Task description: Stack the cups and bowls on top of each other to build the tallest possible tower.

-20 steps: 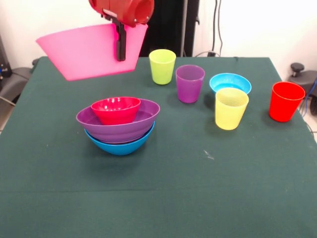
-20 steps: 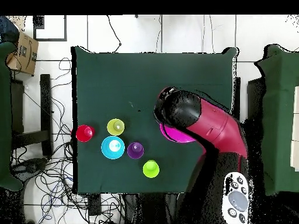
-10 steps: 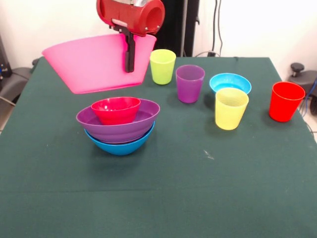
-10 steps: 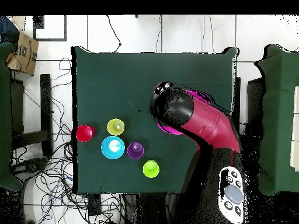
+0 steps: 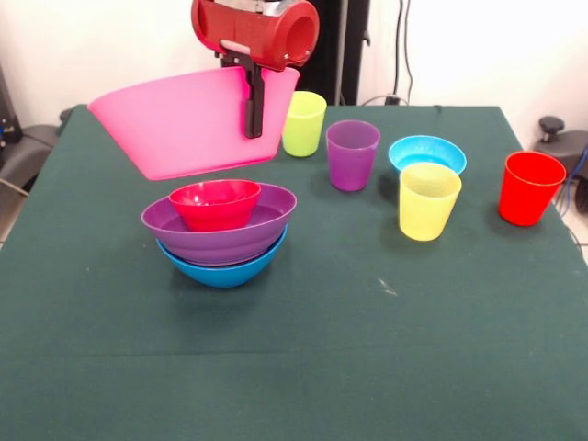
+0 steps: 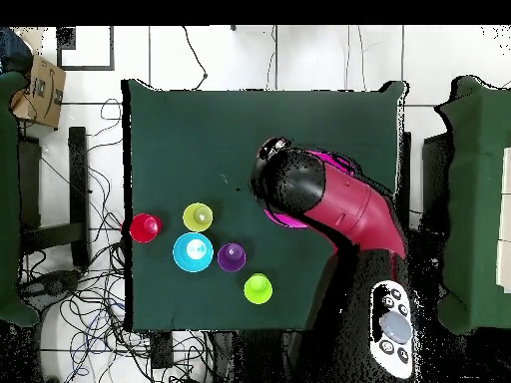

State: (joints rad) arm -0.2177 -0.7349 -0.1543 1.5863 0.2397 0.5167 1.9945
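Observation:
My gripper (image 5: 251, 121) is shut on the rim of the very large pink bowl (image 5: 188, 124); one black finger shows outside the bowl's wall. The bowl hangs tilted just above and behind the tower (image 5: 220, 234). That tower is a blue bowl (image 5: 220, 269) with a purple bowl (image 5: 225, 237) and a small red bowl (image 5: 214, 203) nested in it. To the right on the table stand the lime green cup (image 5: 302, 123), purple cup (image 5: 352, 154), yellow cup (image 5: 428, 200) and red cup (image 5: 531, 187), with a light blue bowl (image 5: 427, 152) behind the yellow cup. In the overhead view my arm (image 6: 329, 199) hides the tower.
The dark green table (image 5: 367, 349) runs wide in front of the tower and cups. In the overhead view the cups and the light blue bowl (image 6: 193, 252) cluster at the left, and cables (image 6: 80, 299) lie on the floor beside the table.
My gripper has carried the pink bowl rightward and lower in the front view, bringing it close over the tower. The cups and the nested bowls have not moved.

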